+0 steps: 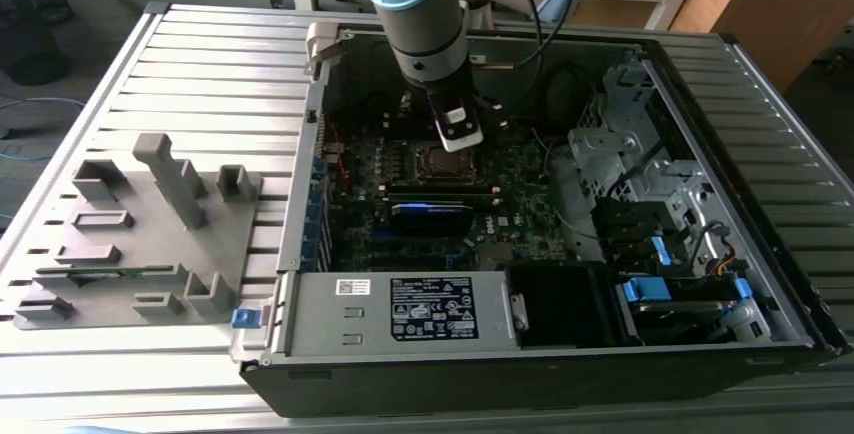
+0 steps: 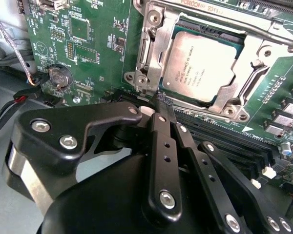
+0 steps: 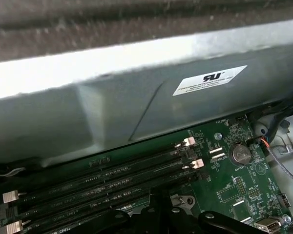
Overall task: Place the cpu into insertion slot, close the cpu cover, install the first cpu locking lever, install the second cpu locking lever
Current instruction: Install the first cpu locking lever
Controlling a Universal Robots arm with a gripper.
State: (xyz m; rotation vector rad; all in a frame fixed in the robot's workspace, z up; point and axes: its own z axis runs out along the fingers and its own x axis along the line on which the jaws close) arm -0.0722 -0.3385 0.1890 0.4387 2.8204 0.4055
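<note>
The cpu (image 2: 202,63), a square chip with a silver-grey top, lies in the insertion slot (image 1: 447,162) on the green motherboard. The cpu cover (image 2: 155,53), a silver metal frame, lies down flat around the chip. One thin locking lever (image 2: 224,19) runs along one side of the socket, and a dark bent lever (image 2: 256,80) runs along another. My gripper (image 2: 163,101) is shut, with nothing seen between its fingers, and its tip is just off a corner of the socket frame. In the exterior view the gripper (image 1: 461,141) hangs right over the socket inside the open computer case.
Long black memory slots (image 2: 224,131) lie right beside the socket and under the gripper. A coin battery (image 3: 240,155) and the grey case wall (image 3: 112,112) are close by. On the exterior view's left stands a grey fixture tray (image 1: 134,224). The power supply (image 1: 400,309) and drive bays (image 1: 654,289) crowd the case front.
</note>
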